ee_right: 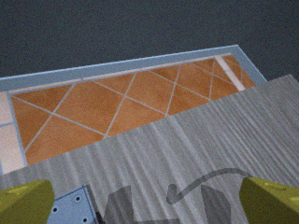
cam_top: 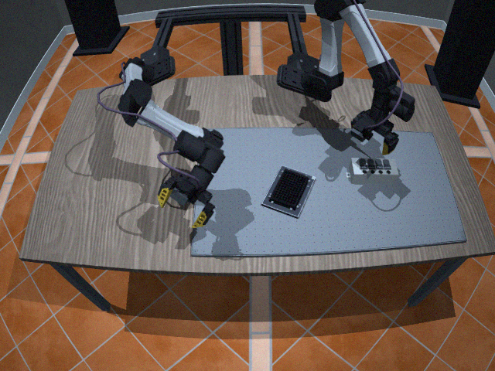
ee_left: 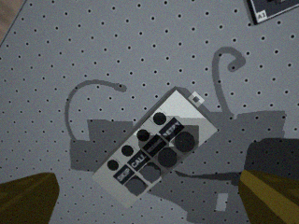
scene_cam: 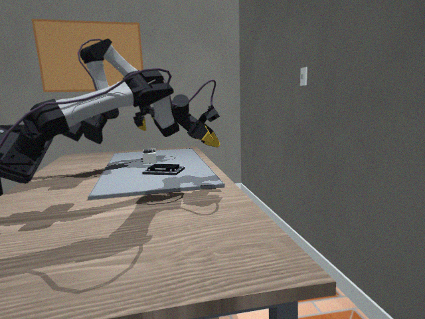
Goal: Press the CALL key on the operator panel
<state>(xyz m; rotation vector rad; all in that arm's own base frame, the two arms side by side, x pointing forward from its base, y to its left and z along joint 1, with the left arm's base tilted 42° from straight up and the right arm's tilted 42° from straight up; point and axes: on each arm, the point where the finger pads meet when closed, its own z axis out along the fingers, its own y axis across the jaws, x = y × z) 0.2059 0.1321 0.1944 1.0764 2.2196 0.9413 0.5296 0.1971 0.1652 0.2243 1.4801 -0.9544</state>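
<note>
The white operator panel (cam_top: 355, 164) (scene_cam: 149, 158) (ee_left: 181, 105) stands on the blue-grey board. In the left wrist view its labels read SKIP, CALL (ee_left: 138, 160), one that is unreadable, and one blurred, perhaps NOTIFY. The round dark CALL key (ee_left: 150, 172) is second from the SKIP end. The small lamps, including the one in line with CALL (ee_left: 127, 150), all look dark. My left gripper (ee_left: 148, 180) is open above the panel, touching nothing; one fingertip is hidden in the top view. My right gripper (cam_top: 178, 216) (ee_right: 147, 187) is open and empty, raised away from the panel.
A black gridded block on a plate (cam_top: 289, 188) (scene_cam: 164, 168) lies on the board (cam_top: 332, 223) (scene_cam: 116, 183) beside the panel; its corner shows in the left wrist view. A small square tab (ee_left: 196, 99) is beside the panel's end. Arm shadows fall across panel and board.
</note>
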